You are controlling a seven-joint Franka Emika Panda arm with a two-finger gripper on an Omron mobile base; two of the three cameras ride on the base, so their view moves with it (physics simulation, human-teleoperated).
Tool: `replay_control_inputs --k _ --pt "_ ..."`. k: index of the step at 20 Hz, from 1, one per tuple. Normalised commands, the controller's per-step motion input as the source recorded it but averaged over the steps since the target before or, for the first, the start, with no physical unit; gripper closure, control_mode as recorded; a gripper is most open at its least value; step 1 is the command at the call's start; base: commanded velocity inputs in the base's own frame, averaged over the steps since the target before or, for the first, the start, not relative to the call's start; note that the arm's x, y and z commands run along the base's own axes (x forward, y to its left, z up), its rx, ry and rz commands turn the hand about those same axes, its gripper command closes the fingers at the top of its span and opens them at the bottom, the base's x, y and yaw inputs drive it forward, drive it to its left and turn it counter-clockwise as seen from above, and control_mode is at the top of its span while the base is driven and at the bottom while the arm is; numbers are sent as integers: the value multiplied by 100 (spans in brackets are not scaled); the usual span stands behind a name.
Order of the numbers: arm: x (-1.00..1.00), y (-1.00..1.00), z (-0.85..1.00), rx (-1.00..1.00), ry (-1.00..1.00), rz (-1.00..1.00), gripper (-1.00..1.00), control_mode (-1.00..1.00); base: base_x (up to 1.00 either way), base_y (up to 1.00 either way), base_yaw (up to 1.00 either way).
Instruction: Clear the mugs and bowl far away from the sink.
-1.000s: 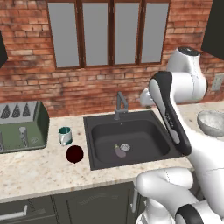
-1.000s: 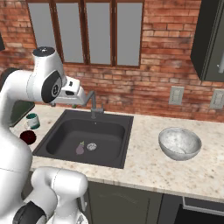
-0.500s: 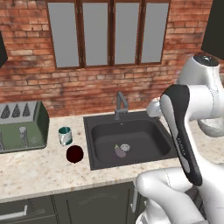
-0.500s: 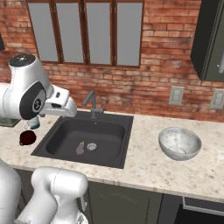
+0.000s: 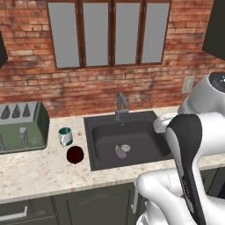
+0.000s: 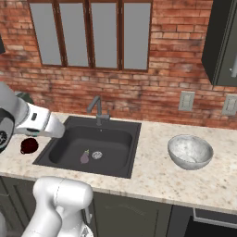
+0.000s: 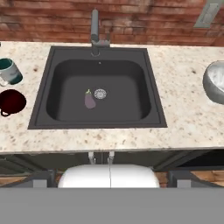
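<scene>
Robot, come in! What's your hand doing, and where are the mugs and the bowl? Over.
Hand open, holding nothing. White mug and maroon mug left of sink; bowl on the right. Small eggplant in the sink.

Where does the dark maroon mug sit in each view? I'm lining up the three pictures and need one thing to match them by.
Left base view: dark maroon mug on the counter, left of the dark grey sink.
Right base view: far left, partly behind the white arm.
Hand view: left edge, below the white teal-lined mug.
Shared landmark: the small purple eggplant in the sink basin.
</scene>
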Motion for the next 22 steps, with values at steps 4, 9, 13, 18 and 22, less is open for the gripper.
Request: replay_control_inputs --k 4,9,13,18,22 --pt "-43 6 24 0 -2 -1 -100 -100 0 0 0" --pt "-3 10 7 1 0 0 -100 100 -7 70 1" --pt "0 0 0 0 0 0 -100 100 -8 88 3" --pt "0 0 0 0 0 0 -100 100 -11 42 0" --pt "0 0 0 0 0 0 -100 100 0 2 3"
